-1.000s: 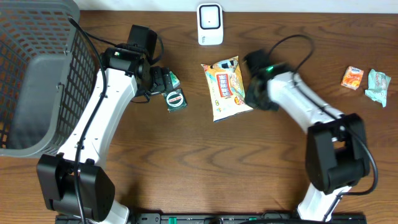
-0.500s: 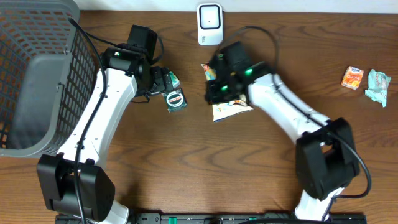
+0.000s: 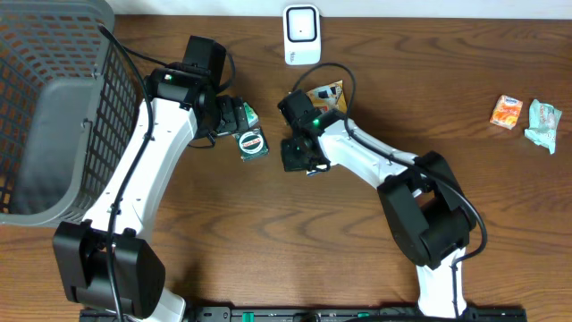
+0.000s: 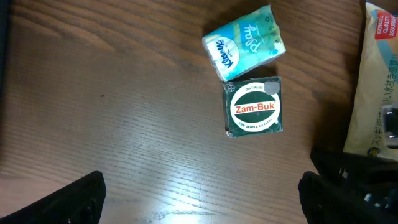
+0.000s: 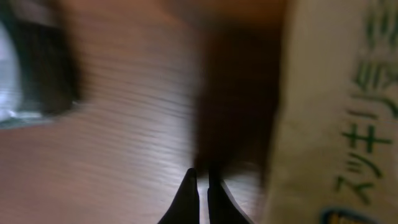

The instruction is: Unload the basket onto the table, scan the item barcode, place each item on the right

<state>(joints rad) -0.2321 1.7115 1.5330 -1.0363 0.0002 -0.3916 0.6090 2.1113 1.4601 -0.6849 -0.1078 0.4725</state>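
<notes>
Brown wood makes up the surface (image 3: 268, 259) I work on from far away. At its left end sits a big gray basket (image 3: 54, 170). A white scanner (image 3: 302, 34) stands at the far edge, in the middle.

My left hand (image 4: 200, 199) is spread wide and holds nothing. It hangs near a green Zam-Buk box (image 4: 255, 107) and a blue tissue pack (image 4: 245, 42), which lie just beside each other.

The snack bag (image 3: 326, 92) lies on the wood a little below the scanner. My right arm covers most of it from above. My right hand (image 5: 202, 193) is down low at the left side of the bag. Its fingers are pressed together, and I see nothing between them. The wrist picture is blurry, with the bag right beside the fingers.

An orange packet (image 3: 506, 112) and a pale green packet (image 3: 542, 122) lie far off to the right.
</notes>
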